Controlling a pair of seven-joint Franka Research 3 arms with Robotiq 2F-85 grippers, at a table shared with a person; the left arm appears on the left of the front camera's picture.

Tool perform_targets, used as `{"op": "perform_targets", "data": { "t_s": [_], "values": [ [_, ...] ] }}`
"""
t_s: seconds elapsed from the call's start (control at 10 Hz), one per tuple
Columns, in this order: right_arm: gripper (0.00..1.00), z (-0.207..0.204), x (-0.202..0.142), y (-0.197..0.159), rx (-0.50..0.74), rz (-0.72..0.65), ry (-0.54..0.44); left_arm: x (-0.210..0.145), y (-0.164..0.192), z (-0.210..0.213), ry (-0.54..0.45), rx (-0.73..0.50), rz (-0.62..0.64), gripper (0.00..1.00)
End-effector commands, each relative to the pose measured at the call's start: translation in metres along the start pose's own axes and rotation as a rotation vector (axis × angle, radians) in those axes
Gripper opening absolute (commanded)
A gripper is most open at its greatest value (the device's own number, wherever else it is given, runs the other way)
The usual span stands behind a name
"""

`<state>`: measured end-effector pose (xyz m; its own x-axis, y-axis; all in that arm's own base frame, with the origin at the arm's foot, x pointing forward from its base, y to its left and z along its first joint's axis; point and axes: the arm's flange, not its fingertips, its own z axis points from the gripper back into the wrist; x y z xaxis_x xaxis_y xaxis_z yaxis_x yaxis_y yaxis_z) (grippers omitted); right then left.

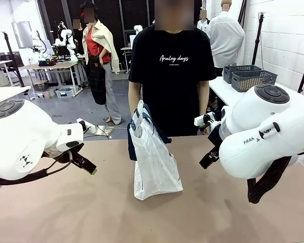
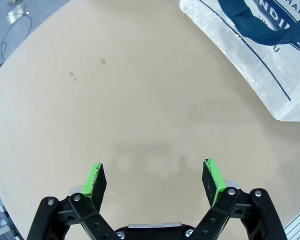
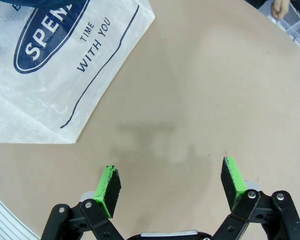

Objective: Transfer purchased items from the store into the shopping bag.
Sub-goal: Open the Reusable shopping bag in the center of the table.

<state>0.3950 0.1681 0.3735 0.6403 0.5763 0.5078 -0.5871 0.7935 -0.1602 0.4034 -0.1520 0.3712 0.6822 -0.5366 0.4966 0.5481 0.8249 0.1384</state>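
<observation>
the shopping bag point(image 1: 154, 162) is stood upright (mouth upward) between the left gripper point(image 2: 153, 168) and right gripper point(image 3: 170, 168); both are held wide open and empty, the right judged nearer.

White shopping bag point(image 1: 154, 162) on beige table point(image 1: 66, 212)

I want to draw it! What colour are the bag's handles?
Navy blue handles on the white shopping bag, clearest in the left wrist view.

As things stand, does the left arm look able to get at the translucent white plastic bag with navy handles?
Likely yes: the left arm has its jaws open, and only bare tan tabletop lies between them and the white plastic bag.
</observation>
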Motion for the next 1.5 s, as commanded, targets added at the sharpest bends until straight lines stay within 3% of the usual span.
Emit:
{"op": "perform_targets", "data": {
  "t_s": [0.0,1.0,1.4],
  "values": [
    [1.00,0.000,0.000,0.000,0.000,0.000,0.000,0.000,0.001,0.000,0.000,0.000,0.002,1.00],
    [1.00,0.000,0.000,0.000,0.000,0.000,0.000,0.001,-0.003,0.002,0.018,-0.004,0.021,1.00],
    [1.00,0.014,0.018,0.003,0.107,-0.063,-0.004,0.008,-0.008,0.029,0.056,-0.098,0.089,1.00]
  ]
}}
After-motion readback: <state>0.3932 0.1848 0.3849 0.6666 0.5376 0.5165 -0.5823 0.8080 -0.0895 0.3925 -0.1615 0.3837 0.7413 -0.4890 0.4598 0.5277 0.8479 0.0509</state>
